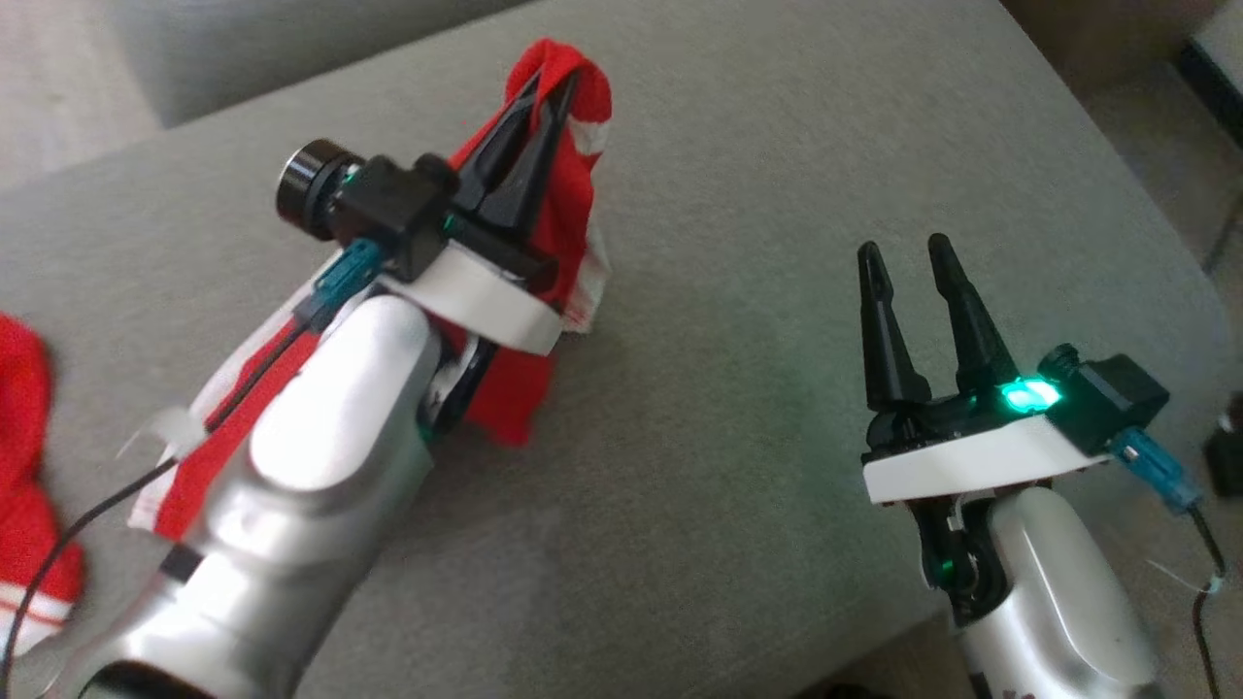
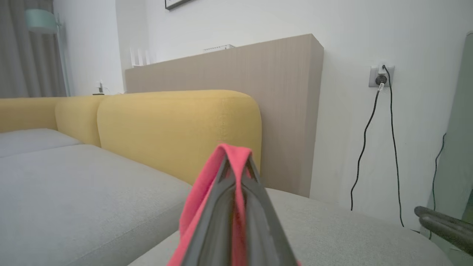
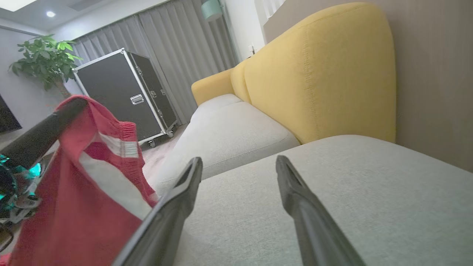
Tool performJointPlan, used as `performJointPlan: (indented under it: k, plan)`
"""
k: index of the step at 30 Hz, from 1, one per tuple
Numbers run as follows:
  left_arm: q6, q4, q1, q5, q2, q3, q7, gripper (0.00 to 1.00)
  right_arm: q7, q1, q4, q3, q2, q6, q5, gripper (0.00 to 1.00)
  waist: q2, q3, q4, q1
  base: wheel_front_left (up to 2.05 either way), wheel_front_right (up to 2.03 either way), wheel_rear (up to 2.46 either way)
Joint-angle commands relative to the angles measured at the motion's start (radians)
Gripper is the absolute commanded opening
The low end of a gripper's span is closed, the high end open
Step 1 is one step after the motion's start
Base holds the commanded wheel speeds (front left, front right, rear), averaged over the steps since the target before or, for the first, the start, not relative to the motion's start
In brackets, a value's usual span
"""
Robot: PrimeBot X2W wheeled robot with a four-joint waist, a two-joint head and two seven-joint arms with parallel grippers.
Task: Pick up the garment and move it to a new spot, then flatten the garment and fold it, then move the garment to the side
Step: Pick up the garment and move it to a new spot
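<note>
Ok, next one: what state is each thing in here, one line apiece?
left gripper: shut on the red garment, raised above the grey cushion.
red garment: bunched, hanging from the left gripper, not flattened or folded.
right gripper: open, empty, apart from the garment.
red cloth at the head view's left edge: crumpled on the cushion; same garment or not, cannot tell.
black case: closed.
plug: in the wall socket.

Red-and-white garment (image 1: 573, 223), middle hidden behind the left gripper (image 1: 556, 87) and its forearm (image 1: 320, 437). Blurred red cloth (image 1: 24, 466) runs off the head view's left edge; whether it joins the garment cannot be told.
</note>
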Motion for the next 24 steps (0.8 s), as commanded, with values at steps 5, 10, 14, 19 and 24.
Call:
performJointPlan:
  k: [5, 10, 14, 19, 24]
  plan:
    - [0.002, 0.083, -0.123, 0.052, -0.031, 0.026, -0.036, 1.0, -0.011, -0.038, -0.051, 0.018, -0.002, -0.001, 0.012, 1.0, 0.0, 0.074, -0.069, -0.0001, 0.0, 0.0, 0.0]
    - [0.005, 0.094, -0.119, 0.065, -0.036, 0.071, -0.041, 1.0, -0.011, -0.036, -0.056, -0.005, -0.002, -0.001, 0.003, 1.0, 0.0, 0.073, -0.038, -0.0001, 0.0, 0.0, 0.0]
    - [-0.002, 0.056, -0.068, 0.084, -0.02, 0.137, -0.041, 1.0, -0.011, -0.032, -0.055, -0.026, -0.002, -0.001, -0.02, 1.0, 0.0, 0.052, 0.022, -0.0001, 0.0, 0.0, 0.0]
    - [-0.014, -0.014, 0.041, 0.108, 0.003, 0.23, -0.041, 1.0, -0.011, -0.017, -0.048, -0.048, -0.002, -0.001, -0.061, 1.0, 0.0, 0.003, 0.117, -0.0001, 0.0, 0.0, 0.0]
    - [-0.015, -0.092, 0.204, 0.126, -0.003, 0.329, -0.041, 1.0, -0.011, 0.015, -0.036, -0.071, -0.002, -0.001, -0.109, 1.0, 0.0, -0.058, 0.228, -0.0001, 0.0, 0.0, 0.0]
